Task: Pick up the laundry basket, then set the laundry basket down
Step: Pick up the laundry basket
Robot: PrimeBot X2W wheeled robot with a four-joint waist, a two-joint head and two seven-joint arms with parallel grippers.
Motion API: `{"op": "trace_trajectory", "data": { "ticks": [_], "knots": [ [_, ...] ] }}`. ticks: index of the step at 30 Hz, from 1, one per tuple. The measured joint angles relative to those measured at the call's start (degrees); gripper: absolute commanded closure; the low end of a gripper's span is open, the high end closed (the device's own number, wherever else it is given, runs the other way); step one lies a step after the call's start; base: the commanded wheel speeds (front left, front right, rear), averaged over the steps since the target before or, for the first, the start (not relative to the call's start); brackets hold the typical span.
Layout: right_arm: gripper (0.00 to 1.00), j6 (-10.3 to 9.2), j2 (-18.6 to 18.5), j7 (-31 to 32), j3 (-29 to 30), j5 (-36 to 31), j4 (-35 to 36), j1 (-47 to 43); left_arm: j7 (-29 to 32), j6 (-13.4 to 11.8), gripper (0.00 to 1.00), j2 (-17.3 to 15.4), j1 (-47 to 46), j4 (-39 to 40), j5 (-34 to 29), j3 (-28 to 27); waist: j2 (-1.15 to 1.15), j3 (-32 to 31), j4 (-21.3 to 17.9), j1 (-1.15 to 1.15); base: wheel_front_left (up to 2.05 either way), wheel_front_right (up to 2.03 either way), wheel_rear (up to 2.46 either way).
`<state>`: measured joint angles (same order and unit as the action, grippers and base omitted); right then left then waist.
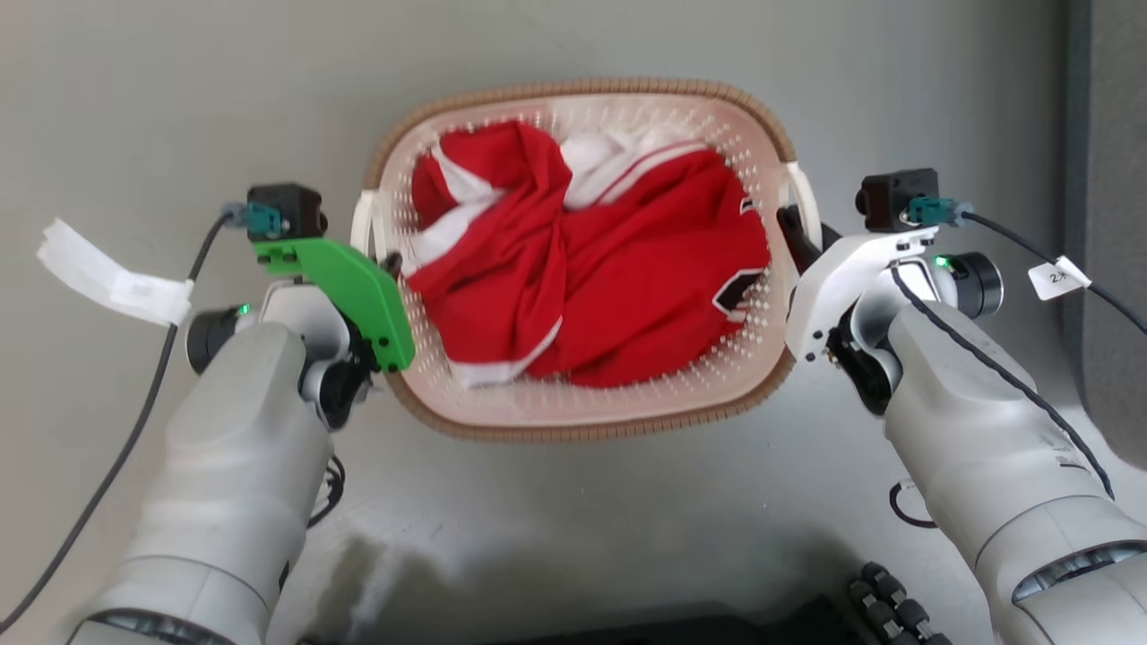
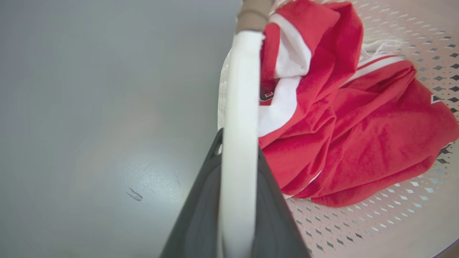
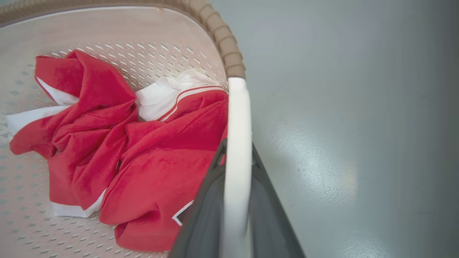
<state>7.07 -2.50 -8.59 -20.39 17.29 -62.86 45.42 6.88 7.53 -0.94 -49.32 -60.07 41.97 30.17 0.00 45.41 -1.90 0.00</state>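
Both sides held: left claw [image 2: 238,143] and right claw [image 3: 236,150] clamp the laundry basket [image 1: 582,430]; red-and-white clothing [image 1: 609,278], perhaps one garment, inside.

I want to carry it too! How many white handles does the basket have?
2. The left handle of the laundry basket is held by the left gripper; the right handle is held by the right gripper. None looks hidden.
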Motion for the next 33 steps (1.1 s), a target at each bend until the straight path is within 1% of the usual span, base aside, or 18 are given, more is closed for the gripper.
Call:
{"op": "trace_trajectory", "data": {
  "ticks": [6, 8, 15, 25, 33],
  "knots": [
    [1.0, 0.14, 0.3, 1.4, -0.7, 0.8, -2.4, -0.2, 3.2, 0.0, 1.0, 0.0, 1.8, -0.5, 3.0, 1.1, 0.0, -3.6, -0.2, 0.0, 0.0, 0.0, 0.0],
    [1.0, 0.48, 0.3, 1.9, -0.8, 1.1, -3.0, -0.3, 4.1, 0.0, 1.0, 0.1, 2.2, -0.5, 3.7, 1.3, 0.0, -4.9, -0.2, 0.0, 0.0, 0.0, 0.0],
    [1.0, 0.51, 0.5, 3.6, -1.6, 3.1, -4.8, -1.7, 7.5, 0.0, 1.0, 0.1, 3.7, -0.7, 6.6, 1.8, 0.0, -9.2, 0.0, 0.0, 0.0, 0.0, 0.0],
    [1.0, 0.48, 0.2, 6.9, -5.9, 8.3, -3.1, -5.1, 11.0, -0.1, 1.0, -0.1, 6.4, -2.0, 9.6, 2.5, 0.0, -16.0, 0.3, 0.0, 0.0, 0.0, 0.0],
    [1.0, 0.48, 0.2, 10.3, -7.7, 12.4, -2.4, -7.6, 13.7, -0.1, 1.0, -0.5, 8.3, -2.6, 11.3, 2.5, 0.0, -21.7, 0.5, 0.0, 0.0, 0.0, 0.0]
  ]
}}
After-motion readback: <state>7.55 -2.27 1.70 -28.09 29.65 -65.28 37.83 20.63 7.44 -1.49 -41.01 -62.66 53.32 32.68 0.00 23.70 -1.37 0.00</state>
